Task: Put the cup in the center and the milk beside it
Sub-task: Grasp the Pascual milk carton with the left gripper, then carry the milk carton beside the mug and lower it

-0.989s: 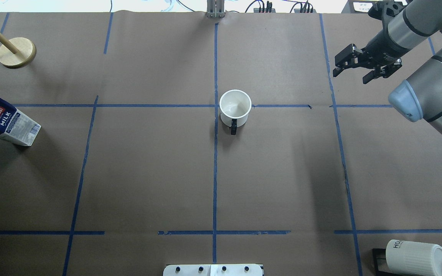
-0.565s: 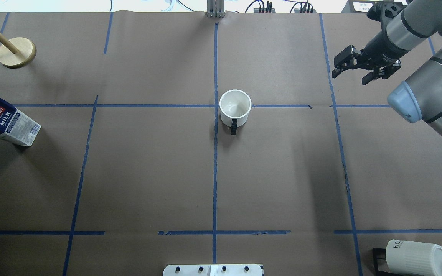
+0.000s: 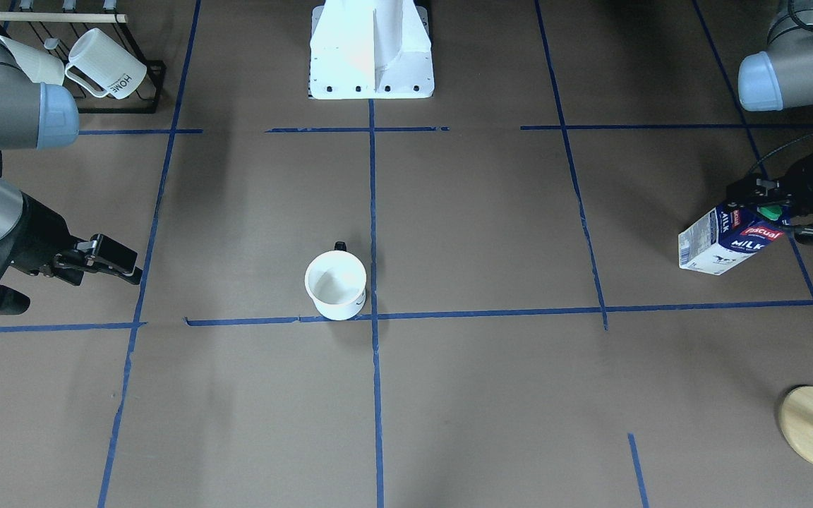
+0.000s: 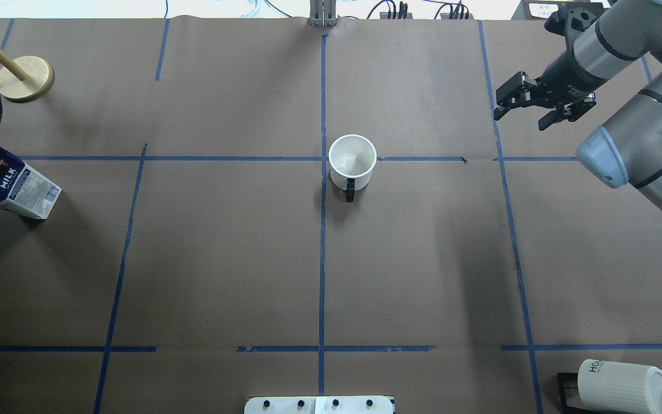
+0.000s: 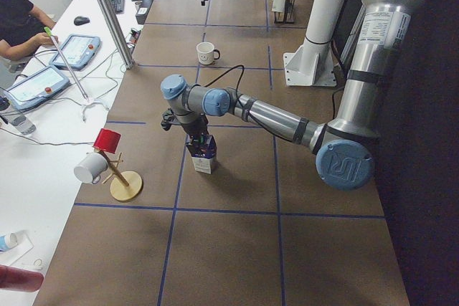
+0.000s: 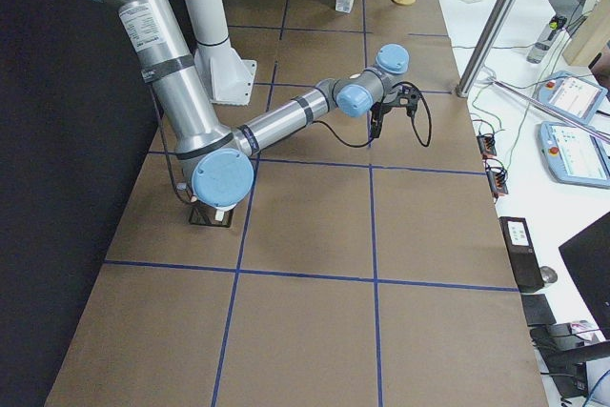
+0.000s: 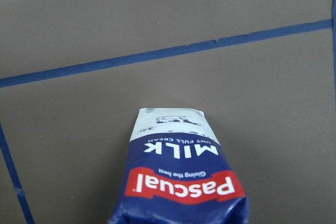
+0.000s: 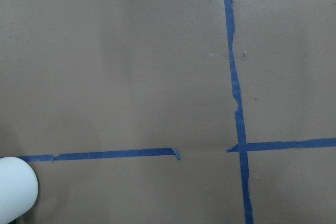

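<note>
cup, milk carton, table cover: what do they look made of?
cup: glossy smooth white, likely ceramic or enamel, can't tell which. milk carton: printed coated paperboard, crisp folded edges; green cap looks plastic. table cover: matte brown paper, seemingly kraft sheet.

A: Where do your cup and milk sit?
B: You see the cup [image 4: 353, 161] upright, just right of the center [image 4: 323, 158]. The milk [image 4: 12, 187] stands at the left edge, well apart. The right gripper [image 4: 519, 118] hovers upper right, jaws spread.
</note>
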Action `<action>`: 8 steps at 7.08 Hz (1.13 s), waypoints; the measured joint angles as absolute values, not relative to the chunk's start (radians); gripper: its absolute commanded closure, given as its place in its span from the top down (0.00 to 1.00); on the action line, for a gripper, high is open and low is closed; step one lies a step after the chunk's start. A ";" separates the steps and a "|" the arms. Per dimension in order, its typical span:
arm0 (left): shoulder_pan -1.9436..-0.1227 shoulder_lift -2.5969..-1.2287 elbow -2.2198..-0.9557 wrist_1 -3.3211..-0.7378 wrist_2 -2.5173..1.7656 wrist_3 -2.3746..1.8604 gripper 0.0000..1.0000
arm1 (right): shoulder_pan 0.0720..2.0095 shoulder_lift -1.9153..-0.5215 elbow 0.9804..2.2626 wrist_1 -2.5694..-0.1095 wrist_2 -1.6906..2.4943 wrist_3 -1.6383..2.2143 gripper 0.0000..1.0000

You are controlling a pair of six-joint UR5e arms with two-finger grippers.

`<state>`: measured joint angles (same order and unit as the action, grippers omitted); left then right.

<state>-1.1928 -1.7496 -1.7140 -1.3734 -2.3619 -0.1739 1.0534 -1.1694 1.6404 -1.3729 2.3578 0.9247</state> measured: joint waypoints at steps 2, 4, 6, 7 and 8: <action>-1.194 -1.805 -1.767 -1.355 -2.363 -0.258 0.00 | 1.056 -1.171 1.646 -1.373 2.359 0.926 1.00; -1.115 -1.973 -1.847 -1.305 -2.362 -0.556 0.00 | 1.063 -1.177 1.651 -1.373 2.359 0.920 1.00; -0.894 -2.178 -1.850 -1.298 -2.303 -0.947 0.00 | 1.068 -1.186 1.655 -1.373 2.354 0.917 1.00; -0.791 -2.286 -1.799 -1.300 -2.230 -1.077 0.01 | 1.069 -1.188 1.656 -1.373 2.344 0.916 1.00; -0.722 -2.380 -1.719 -1.316 -2.171 -1.146 0.02 | 1.069 -1.189 1.658 -1.373 2.333 0.916 1.00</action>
